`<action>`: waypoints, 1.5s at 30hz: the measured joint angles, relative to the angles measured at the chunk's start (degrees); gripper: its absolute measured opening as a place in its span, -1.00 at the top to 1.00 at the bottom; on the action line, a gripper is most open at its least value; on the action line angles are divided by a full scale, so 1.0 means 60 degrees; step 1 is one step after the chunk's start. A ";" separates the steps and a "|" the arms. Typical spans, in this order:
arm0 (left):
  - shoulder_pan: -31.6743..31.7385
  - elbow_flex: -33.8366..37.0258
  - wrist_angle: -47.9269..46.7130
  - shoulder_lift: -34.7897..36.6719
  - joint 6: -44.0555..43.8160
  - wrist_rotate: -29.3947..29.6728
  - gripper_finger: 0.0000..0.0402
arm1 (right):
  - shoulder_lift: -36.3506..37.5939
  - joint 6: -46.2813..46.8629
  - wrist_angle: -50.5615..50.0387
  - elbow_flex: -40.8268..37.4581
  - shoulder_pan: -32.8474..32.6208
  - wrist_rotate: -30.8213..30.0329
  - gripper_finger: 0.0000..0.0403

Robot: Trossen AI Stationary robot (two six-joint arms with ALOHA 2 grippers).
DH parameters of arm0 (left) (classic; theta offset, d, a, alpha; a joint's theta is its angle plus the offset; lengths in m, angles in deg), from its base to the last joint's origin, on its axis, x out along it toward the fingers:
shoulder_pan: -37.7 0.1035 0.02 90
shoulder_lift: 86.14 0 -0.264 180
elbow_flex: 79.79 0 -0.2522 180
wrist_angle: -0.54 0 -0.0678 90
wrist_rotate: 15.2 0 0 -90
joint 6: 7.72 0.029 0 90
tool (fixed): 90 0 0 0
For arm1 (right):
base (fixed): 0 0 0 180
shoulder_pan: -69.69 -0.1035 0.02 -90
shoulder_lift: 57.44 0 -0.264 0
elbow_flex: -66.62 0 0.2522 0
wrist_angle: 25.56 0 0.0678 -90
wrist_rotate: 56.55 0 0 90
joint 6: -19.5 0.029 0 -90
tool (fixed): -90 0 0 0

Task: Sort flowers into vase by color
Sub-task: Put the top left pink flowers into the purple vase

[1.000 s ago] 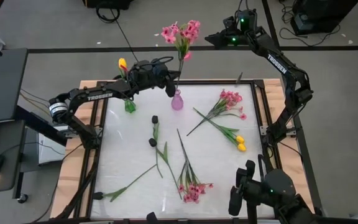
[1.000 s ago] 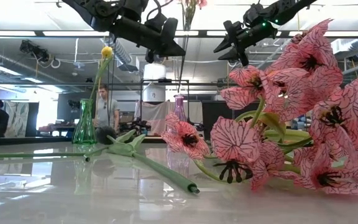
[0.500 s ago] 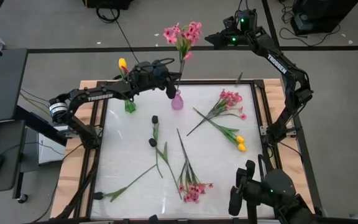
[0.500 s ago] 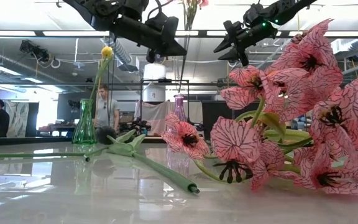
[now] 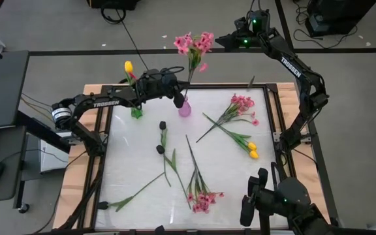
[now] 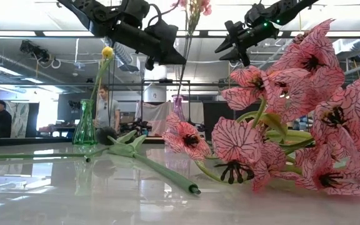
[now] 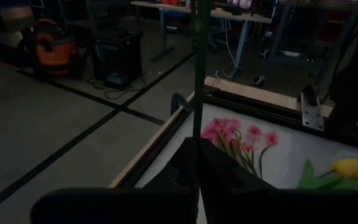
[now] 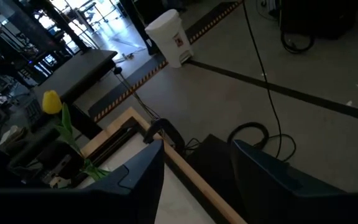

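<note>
**Pink spray held over the pink vase**

Upper centre, the left gripper [image 5: 177, 98] was clamped shut on the thin green stem of a pink spray [image 5: 196, 44], keeping it upright so its lower end apparently entered the narrow translucent pink vase [image 5: 185, 108]. The right gripper [image 5: 222, 40], jaws apart and empty, waited at upper right. A yellow tulip [image 5: 128, 66] stood in the green vase [image 5: 136, 111].

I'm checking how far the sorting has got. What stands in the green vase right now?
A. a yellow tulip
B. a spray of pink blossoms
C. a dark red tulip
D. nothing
A: the green vase holds one yellow tulip, seen from above and at table height, while the left gripper, shut on a pink spray, holds its stem over the pink vase.
</note>
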 joint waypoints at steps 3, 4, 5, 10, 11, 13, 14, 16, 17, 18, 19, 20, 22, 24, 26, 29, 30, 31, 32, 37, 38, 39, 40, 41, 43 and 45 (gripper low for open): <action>0.0000 0.0000 0.0070 0.0000 -0.0002 0.0000 0.94 | 0.0000 0.0004 0.0004 0.0000 0.0000 0.0000 0.03; 0.0000 0.0000 0.0066 0.0000 -0.0002 0.0000 0.94 | -0.0003 0.0001 0.0001 0.0000 0.0000 0.0000 0.03; 0.0000 0.0000 0.0063 0.0000 -0.0001 0.0000 0.94 | -0.0002 -0.0003 0.0002 0.0000 0.0002 0.0000 0.03; 0.0000 0.0000 0.0041 0.0000 -0.0002 -0.0001 0.94 | -0.0004 -0.0001 0.0003 0.0000 0.0004 0.0000 0.03; 0.0000 0.0000 0.0003 0.0000 -0.0002 0.0000 0.94 | -0.0003 0.0000 0.0003 0.0000 0.0003 0.0000 0.03; 0.0000 0.0000 -0.0083 0.0000 -0.0002 -0.0004 0.94 | -0.0004 0.0004 0.0000 0.0000 0.0000 0.0000 0.03; 0.0000 0.0000 -0.0142 0.0000 -0.0002 0.0000 0.94 | -0.0003 0.0000 0.0004 0.0000 0.0000 0.0000 0.03; 0.0000 0.0004 -0.0254 0.0000 -0.0002 -0.0003 0.94 | -0.0004 0.0000 0.0001 0.0000 0.0003 0.0000 0.03; 0.0000 0.0004 -0.0307 0.0000 -0.0002 0.0000 0.94 | -0.0004 0.0004 0.0001 0.0000 0.0000 0.0000 0.03; 0.0000 0.0004 -0.0361 0.0000 0.0000 0.0000 0.94 | 0.0000 0.0002 0.0002 0.0000 0.0000 0.0000 0.03; 0.0000 0.0004 -0.0411 0.0000 -0.0002 -0.0002 0.94 | -0.0004 0.0000 0.0004 0.0000 0.0000 0.0000 0.03; 0.0000 0.0004 -0.0466 0.0000 -0.0001 -0.0004 0.94 | -0.0002 0.0000 0.0000 0.0000 0.0002 0.0000 0.03; 0.0000 0.0004 -0.0568 0.0000 -0.0002 -0.0004 0.94 | -0.0003 0.0004 0.0003 0.0000 0.0000 0.0000 0.03; 0.0000 0.0004 -0.0649 0.0000 -0.0002 -0.0004 0.94 | -0.0004 0.0000 0.0001 0.0000 0.0004 0.0000 0.03; 0.0000 0.0004 -0.0679 0.0000 -0.0002 -0.0004 0.94 | -0.0002 0.0004 0.0002 0.0000 0.0002 0.0000 0.03; 0.0000 0.0004 -0.0652 0.0000 -0.0002 -0.0004 0.94 | -0.0004 0.0000 0.0002 0.0000 0.0002 0.0000 0.03; 0.0000 0.0004 -0.0653 0.0000 -0.0002 -0.0004 0.94 | -0.0004 0.0004 0.0004 0.0000 0.0004 0.0000 0.03; 0.0000 0.0004 -0.0658 0.0000 -0.0002 -0.0004 0.92 | -0.0004 0.0004 0.0001 0.0000 0.0001 0.0000 0.03; 0.0000 0.0004 -0.0658 0.0000 -0.0002 -0.0004 0.91 | -0.0001 0.0001 0.0002 0.0000 0.0001 0.0000 0.03; 0.0000 0.0004 -0.0655 0.0000 -0.0002 -0.0004 0.76 | -0.0004 0.0002 0.0001 0.0000 0.0001 0.0001 0.03; 0.0000 0.0004 -0.0652 0.0000 -0.0002 -0.0004 0.73 | -0.0004 0.0004 0.0002 0.0000 0.0004 0.0000 0.03; 0.0000 0.0004 -0.0652 0.0000 0.0001 -0.0004 0.70 | -0.0004 0.0002 0.0003 0.0000 0.0001 0.0001 0.03; 0.0000 0.0004 -0.0655 0.0000 -0.0002 -0.0004 0.68 | -0.0004 0.0000 0.0003 0.0000 0.0002 0.0000 0.03; 0.0000 0.0004 -0.0652 0.0000 -0.0002 -0.0004 0.65 | -0.0004 0.0000 0.0004 0.0000 0.0003 0.0000 0.03; 0.0000 0.0004 -0.0652 0.0000 -0.0002 -0.0004 0.61 | -0.0003 0.0004 0.0003 0.0000 0.0002 0.0000 0.03; 0.0000 0.0004 -0.0655 0.0000 -0.0002 -0.0001 0.58 | -0.0004 0.0004 0.0004 0.0000 0.0004 0.0000 0.03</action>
